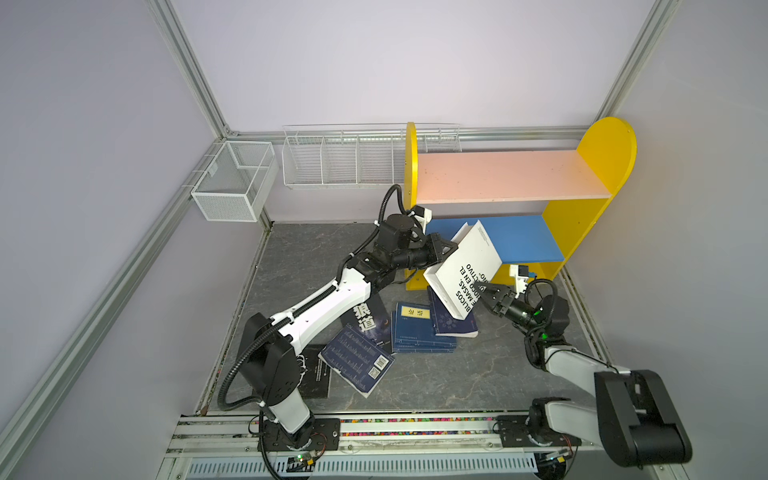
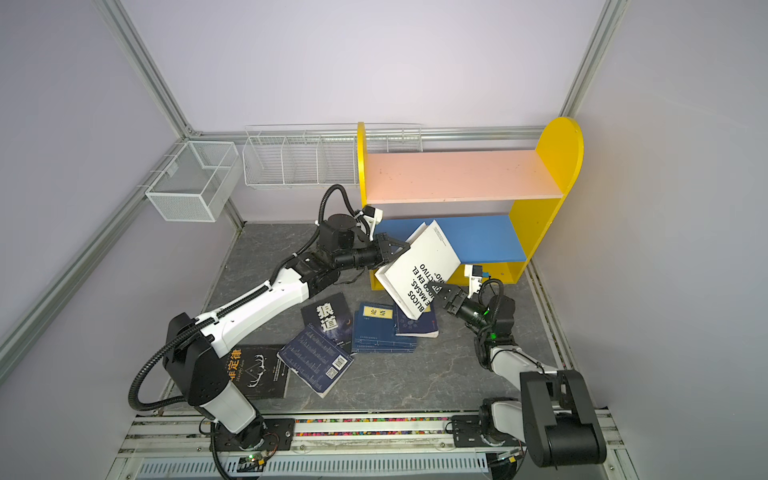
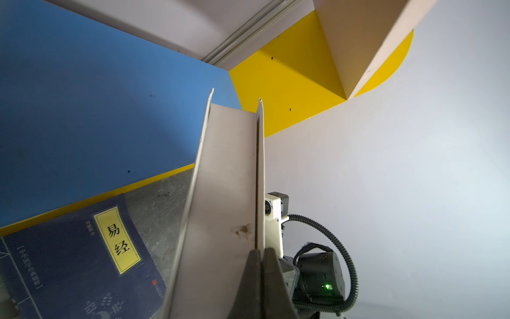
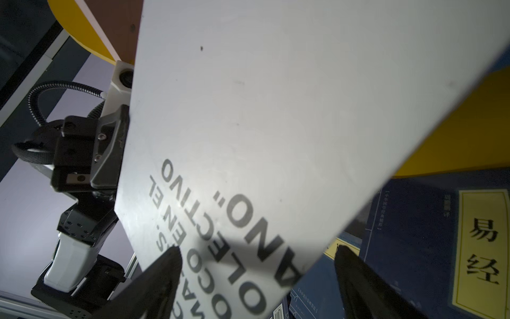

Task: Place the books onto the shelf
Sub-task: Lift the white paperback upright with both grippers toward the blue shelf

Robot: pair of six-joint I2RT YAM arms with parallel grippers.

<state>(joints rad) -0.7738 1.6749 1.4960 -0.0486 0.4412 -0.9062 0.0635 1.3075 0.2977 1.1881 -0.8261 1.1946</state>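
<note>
**Now the white book hangs before the shelf**

My left tool (image 1: 455, 248) is closed on one thin cover of the white book (image 1: 465, 270). The left wrist view shows its two fingers (image 3: 271, 281) pressed together on that cover, with the page block just beside them. The book is tilted in the air, off the desk (image 1: 457, 386), in front of the shelf (image 1: 602, 153). In both top views its upper corner lies over the front of the blue board (image 1: 523, 239), below the pink board (image 1: 498, 174). Its lower corner is above a navy book (image 1: 449, 326). The white book is not yet set on either board.

My right tool (image 1: 480, 297) is wide open at the lower part of the white book and holds nothing. In the right wrist view one finger (image 4: 165, 265) stands before the printed cover. The other finger is past the book's edge, over the navy book with its yellow label. Whether a finger touches the cover, I cannot tell.

The other books lie flat on the desk. A navy pile (image 1: 415, 332) with a yellow label is just beside the navy book. A barcode book (image 1: 357, 365) lies to the left of the pile and overlaps a black book (image 1: 366, 320). This black book is partly under my left arm. A second black book (image 2: 257, 370) lies near that arm's base.
</note>
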